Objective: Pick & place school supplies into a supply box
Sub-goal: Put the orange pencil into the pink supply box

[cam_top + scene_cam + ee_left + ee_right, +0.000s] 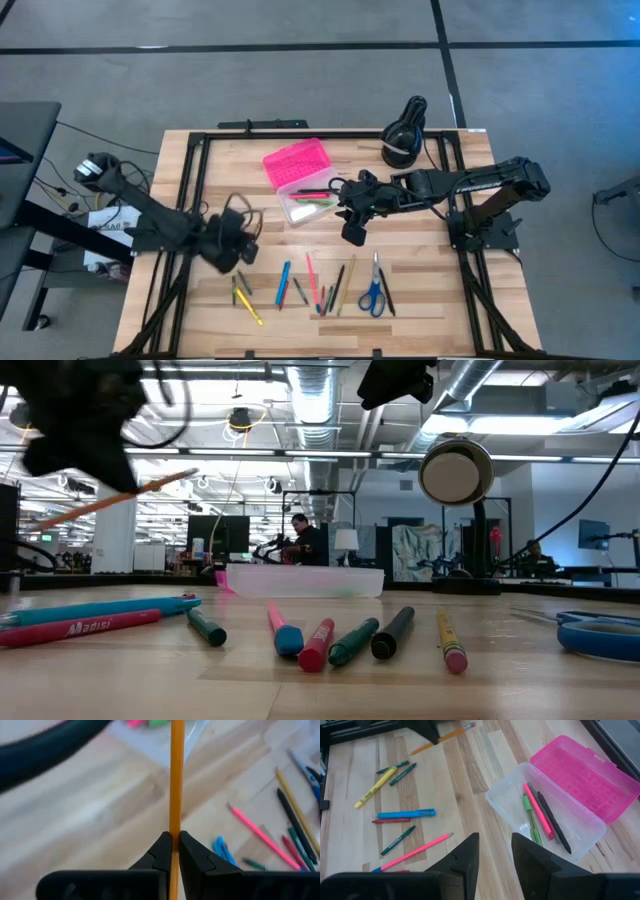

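My left gripper [228, 248] hangs above the table's left half, shut on an orange pencil [176, 775], which also shows in the right wrist view [445, 736] and the low view [110, 502]. The supply box stands at the table's middle, its pink lid [296, 163] swung open behind the clear base [545, 827]. Pink, green and dark pens [540, 815] lie in that base. My right gripper [495, 855] hovers open beside the box with nothing between its fingers. More pens and pencils [310, 285] and blue-handled scissors [374, 292] lie along the near side. My left gripper pinches the orange pencil's shaft [175, 837] between its two fingertips. A long stretch of the pencil reaches out ahead of the fingers, toward the box. The pencil is lifted clear of the table and slants, its eraser end [469, 726] the higher one in the low view.
A black round device [405, 135] stands at the far right behind the box. Black frame rails [190, 170] run along the table's sides. Bare wood lies between the box and the row of pens.
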Motion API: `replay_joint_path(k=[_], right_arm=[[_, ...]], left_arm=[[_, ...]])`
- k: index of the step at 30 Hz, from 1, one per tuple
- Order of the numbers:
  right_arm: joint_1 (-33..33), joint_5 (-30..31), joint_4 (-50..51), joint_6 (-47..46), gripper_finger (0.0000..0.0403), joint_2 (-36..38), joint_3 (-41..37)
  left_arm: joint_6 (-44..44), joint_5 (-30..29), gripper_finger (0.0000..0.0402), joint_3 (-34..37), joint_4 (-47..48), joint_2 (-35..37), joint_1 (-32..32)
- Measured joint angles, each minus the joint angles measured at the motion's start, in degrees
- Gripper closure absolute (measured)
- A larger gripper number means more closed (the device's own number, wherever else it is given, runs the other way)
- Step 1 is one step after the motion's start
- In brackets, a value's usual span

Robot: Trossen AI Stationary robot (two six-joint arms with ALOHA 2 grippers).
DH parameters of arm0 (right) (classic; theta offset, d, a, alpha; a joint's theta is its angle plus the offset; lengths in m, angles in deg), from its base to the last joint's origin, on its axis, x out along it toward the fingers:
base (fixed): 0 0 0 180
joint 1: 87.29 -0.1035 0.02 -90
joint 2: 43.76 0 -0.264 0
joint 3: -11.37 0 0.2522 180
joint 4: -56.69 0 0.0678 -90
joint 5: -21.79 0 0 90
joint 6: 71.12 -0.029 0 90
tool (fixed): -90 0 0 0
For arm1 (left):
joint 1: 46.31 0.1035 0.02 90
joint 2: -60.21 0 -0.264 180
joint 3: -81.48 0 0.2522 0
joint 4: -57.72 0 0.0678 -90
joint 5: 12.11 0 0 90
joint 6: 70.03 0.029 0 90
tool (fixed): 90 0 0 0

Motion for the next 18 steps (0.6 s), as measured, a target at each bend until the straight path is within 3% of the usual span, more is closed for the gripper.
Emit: replay_joint_path(k=[9,18], right_arm=[[-0.2,-0.1,0.1,-4.0,0.0296,0.0,0.0],[-2.5,0.0,0.3,-6.1,0.0296,0.0,0.0]], left_arm=[[32.7,10.9,0.0392,0.0,-16.9,0.2,21.1],[50.8,21.1,0.0392,0.0,-27.9,-0.6,36.3]])
